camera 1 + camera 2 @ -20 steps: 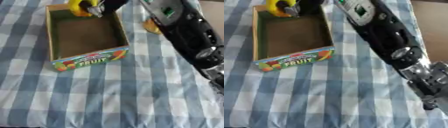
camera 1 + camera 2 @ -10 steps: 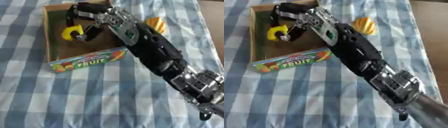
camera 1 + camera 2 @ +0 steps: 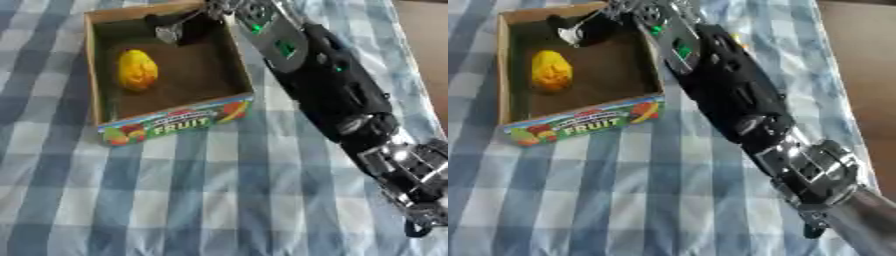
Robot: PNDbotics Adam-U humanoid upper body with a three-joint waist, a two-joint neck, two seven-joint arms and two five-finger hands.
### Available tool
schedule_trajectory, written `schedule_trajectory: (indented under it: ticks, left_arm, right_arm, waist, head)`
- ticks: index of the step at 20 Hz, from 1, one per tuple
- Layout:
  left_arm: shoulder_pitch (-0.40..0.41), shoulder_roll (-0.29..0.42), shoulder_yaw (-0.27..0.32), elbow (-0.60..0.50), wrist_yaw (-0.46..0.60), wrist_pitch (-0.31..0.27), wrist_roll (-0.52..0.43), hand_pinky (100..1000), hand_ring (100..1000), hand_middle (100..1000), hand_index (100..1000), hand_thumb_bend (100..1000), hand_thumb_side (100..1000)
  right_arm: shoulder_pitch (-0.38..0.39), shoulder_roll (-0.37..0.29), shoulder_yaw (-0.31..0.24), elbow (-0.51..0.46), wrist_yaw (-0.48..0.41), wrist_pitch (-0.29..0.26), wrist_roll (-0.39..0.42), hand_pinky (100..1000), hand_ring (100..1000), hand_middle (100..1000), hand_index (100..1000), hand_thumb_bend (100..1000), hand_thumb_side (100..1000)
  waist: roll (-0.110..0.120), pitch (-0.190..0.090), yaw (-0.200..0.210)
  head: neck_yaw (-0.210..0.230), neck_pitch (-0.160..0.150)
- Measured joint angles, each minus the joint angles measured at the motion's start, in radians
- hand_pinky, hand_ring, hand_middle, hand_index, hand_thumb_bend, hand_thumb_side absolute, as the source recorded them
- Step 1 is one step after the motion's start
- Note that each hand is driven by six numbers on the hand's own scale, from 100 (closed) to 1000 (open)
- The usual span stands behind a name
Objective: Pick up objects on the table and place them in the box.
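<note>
Yellow fruit [image 3: 137, 69] now lies loose on box [image 3: 171, 121] floor, below-left of right hand [image 3: 179, 28], released since half a second ago; hand empty, fingers relaxed over the far corner; this placement judged complete

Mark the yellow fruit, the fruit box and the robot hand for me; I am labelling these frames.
yellow fruit [image 3: 137, 69], left eye view, middle of its skin.
fruit box [image 3: 171, 123], left eye view, printed front wall.
right robot hand [image 3: 579, 29], right eye view, dark fingers over the box's far end.
</note>
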Motion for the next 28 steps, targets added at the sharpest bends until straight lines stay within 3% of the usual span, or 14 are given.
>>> schedule_trajectory:
  ticks: [6,12,13,14,21,28]
  left_arm:
    - [0.016,0.011,0.003,0.000,-0.007,0.007,0.007,787,861,810,914,351,378]
    - [0.018,0.018,0.007,0.000,-0.014,0.013,0.015,787,862,810,914,345,383]
    - [0.019,0.018,0.008,0.000,-0.015,0.014,0.016,786,862,810,914,344,384]
    - [0.019,0.018,0.009,0.000,-0.015,0.015,0.017,786,862,810,914,342,386]
    - [0.025,0.018,0.009,0.000,-0.018,0.020,0.022,785,863,810,914,338,390]
    - [0.026,0.018,0.009,0.000,-0.020,0.021,0.024,785,863,810,914,337,391]
  right_arm:
    - [0.105,-0.224,-0.038,-0.139,-0.103,0.054,0.004,868,1000,815,900,188,210]
    - [0.250,-0.390,-0.070,-0.173,-0.113,0.081,0.004,876,1000,828,912,225,255]
    - [0.269,-0.406,-0.076,-0.170,-0.110,0.084,0.000,878,1000,829,915,225,166]
    - [0.284,-0.419,-0.082,-0.163,-0.105,0.085,-0.003,880,1000,833,917,223,277]
    - [0.341,-0.470,-0.104,-0.096,-0.093,0.077,0.005,885,1000,832,922,228,300]
    - [0.338,-0.473,-0.097,-0.044,-0.096,0.061,0.055,889,1000,828,915,242,327]
  waist:
    - [-0.005,-0.005,-0.017]
    - [-0.007,-0.004,-0.019]
    - [-0.007,-0.003,-0.019]
    - [-0.006,-0.002,-0.019]
    - [-0.004,0.001,-0.020]
    - [-0.003,0.001,-0.018]
  head:
    - [0.029,0.000]
    - [0.038,0.000]
    - [0.039,0.000]
    - [0.040,0.000]
    - [0.045,0.000]
    - [0.046,-0.001]
